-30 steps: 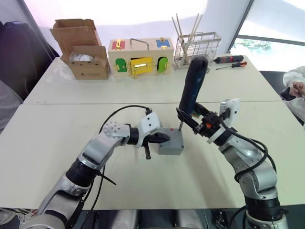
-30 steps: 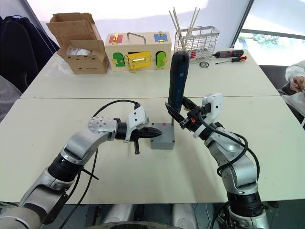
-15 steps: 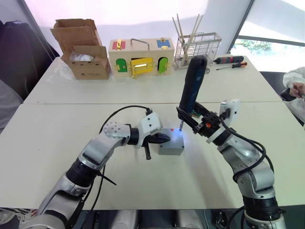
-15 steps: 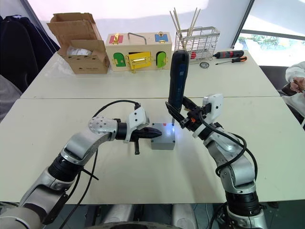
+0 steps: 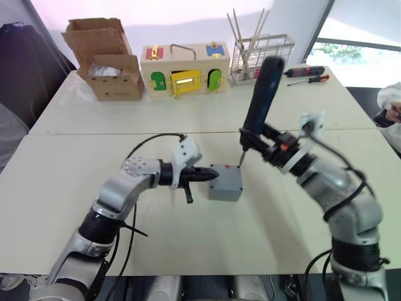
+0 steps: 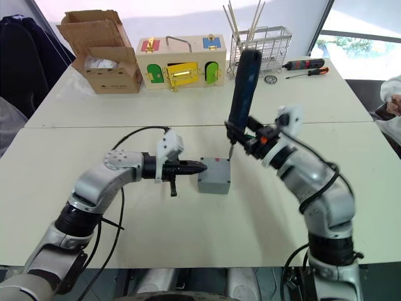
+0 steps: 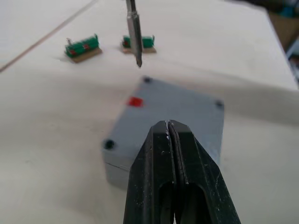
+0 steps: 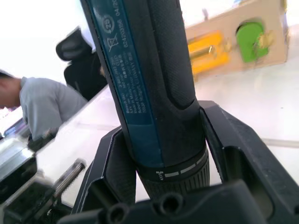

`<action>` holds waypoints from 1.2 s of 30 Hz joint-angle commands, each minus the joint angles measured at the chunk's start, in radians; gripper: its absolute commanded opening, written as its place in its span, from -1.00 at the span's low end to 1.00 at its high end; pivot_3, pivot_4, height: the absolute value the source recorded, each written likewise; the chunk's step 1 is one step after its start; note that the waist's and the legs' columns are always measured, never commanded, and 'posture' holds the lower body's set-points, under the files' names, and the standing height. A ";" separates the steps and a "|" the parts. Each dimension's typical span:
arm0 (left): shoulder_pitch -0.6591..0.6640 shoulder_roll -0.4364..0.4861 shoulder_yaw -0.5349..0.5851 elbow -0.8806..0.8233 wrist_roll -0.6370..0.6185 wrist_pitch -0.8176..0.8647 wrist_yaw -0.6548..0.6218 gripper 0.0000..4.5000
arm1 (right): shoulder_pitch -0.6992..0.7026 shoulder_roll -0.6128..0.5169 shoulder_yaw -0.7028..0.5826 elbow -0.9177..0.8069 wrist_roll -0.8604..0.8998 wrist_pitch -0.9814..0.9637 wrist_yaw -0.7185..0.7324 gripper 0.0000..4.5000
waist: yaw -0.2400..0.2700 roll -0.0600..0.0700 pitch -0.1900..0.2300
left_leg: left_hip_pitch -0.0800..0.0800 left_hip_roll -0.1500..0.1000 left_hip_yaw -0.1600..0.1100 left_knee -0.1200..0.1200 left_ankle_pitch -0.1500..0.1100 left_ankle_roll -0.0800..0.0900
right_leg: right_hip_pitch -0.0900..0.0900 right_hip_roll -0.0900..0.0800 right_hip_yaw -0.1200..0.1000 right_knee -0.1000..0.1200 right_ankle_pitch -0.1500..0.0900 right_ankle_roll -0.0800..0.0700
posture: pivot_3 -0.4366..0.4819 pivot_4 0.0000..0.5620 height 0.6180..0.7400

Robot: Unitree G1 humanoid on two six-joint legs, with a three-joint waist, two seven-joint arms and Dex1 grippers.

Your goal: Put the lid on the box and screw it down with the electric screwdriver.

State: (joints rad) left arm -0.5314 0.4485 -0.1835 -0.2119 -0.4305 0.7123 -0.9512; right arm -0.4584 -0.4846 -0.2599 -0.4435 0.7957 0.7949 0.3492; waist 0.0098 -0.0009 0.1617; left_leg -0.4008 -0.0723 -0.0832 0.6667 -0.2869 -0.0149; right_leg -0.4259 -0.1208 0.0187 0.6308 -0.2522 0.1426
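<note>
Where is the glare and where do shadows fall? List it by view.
Left eye view: daylight glares white through the window at far right. Left wrist view: soft shadow lies around the box. Right wrist view: bright backlight behind the electric screwdriver.

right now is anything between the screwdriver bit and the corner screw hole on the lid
Nothing visible is in the way. The electric screwdriver, held in the right gripper, has its bit just above the far corner of the lid, with clear air between. The left gripper, jaws shut, sits at the near side.
</note>
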 commanded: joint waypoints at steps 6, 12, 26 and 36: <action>-0.074 0.034 0.109 -0.065 -0.124 0.051 -0.003 -1.00 | -0.276 -0.053 -0.165 0.045 0.310 0.169 -0.214 -0.18 | -0.003 -0.001 0.003 | -0.005 0.001 -0.001 -0.002 0.002 -0.002 | -0.005 0.001 -0.002 0.000 0.000 -0.001 | -0.05 -0.47 0.84; -0.073 0.029 0.088 -0.099 -0.148 0.043 -0.003 -1.00 | -0.327 -0.199 -0.161 0.128 0.304 0.303 -0.287 -0.18 | -0.002 0.000 0.005 | -0.006 0.000 0.001 0.000 0.001 -0.001 | -0.005 0.000 0.000 0.001 0.001 -0.002 | -0.05 -0.47 0.84; -0.079 0.046 -0.126 -0.220 -0.082 -0.044 -0.081 -1.00 | -0.208 -0.832 0.018 0.642 0.176 0.805 0.067 -0.18 | -0.016 0.001 0.008 | -0.006 0.001 0.005 0.000 -0.004 0.009 | -0.003 0.000 0.000 -0.005 0.001 -0.002 | -0.05 -0.47 0.84; -0.014 0.060 -0.175 -0.233 -0.011 -0.084 -0.051 -1.00 | -0.250 -0.727 0.232 0.860 -0.024 0.757 0.231 -0.18 | -0.022 0.010 0.010 | -0.003 0.001 0.007 0.000 -0.004 0.009 | -0.004 0.002 0.003 0.000 0.001 -0.002 | -0.05 -0.47 0.84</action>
State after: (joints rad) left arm -0.5471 0.5006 -0.3539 -0.4054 -0.4517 0.6445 -1.0019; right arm -0.6578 -1.1940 -0.0195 0.4054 0.8046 1.5792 0.5445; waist -0.0127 0.0092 0.1715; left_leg -0.4047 -0.0714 -0.0759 0.6672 -0.2908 -0.0064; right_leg -0.4299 -0.1195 0.0218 0.6306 -0.2508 0.1411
